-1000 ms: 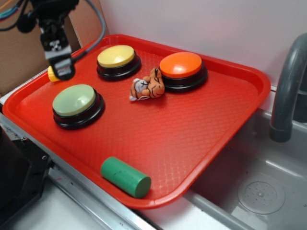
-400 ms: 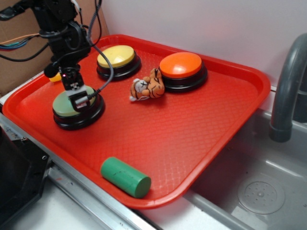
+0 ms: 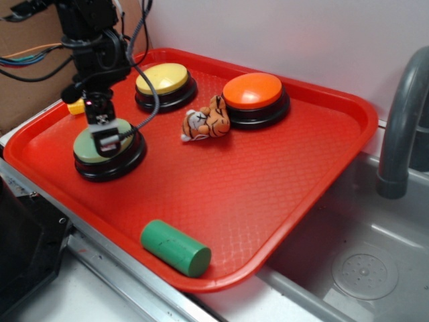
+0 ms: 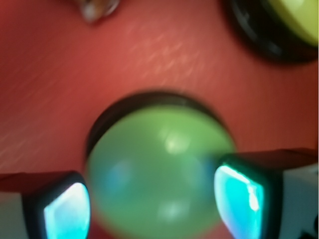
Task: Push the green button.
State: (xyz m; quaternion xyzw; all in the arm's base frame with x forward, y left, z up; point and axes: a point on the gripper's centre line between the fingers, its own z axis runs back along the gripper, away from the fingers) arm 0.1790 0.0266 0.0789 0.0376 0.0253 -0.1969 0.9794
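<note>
The green button point(image 3: 104, 142) sits at the near-left corner of the red tray point(image 3: 268, 201), with the yellow button point(image 3: 163, 79) behind it and the orange button point(image 3: 253, 91) further to the right; a small plush tiger point(image 3: 206, 122) lies between those, and a dark green cylinder point(image 3: 175, 248) rests on its side near the tray's front edge. The pincer point(image 3: 107, 142) is right down on the pale dome, and from the wrist view its fingers point(image 4: 239, 196) stand spread, one either side of the dome point(image 4: 159, 164), gripping nothing. Whether the tip is actually touching the top or hanging just above, I can't quite say. The button looks like hard, smooth plastic on a wide black base, so I'd expect it to stay put and give only a short springy travel. No need to take hold of it at all: a straight press near the middle of the dome should do, since an off-centre push might slide off the curve.
</note>
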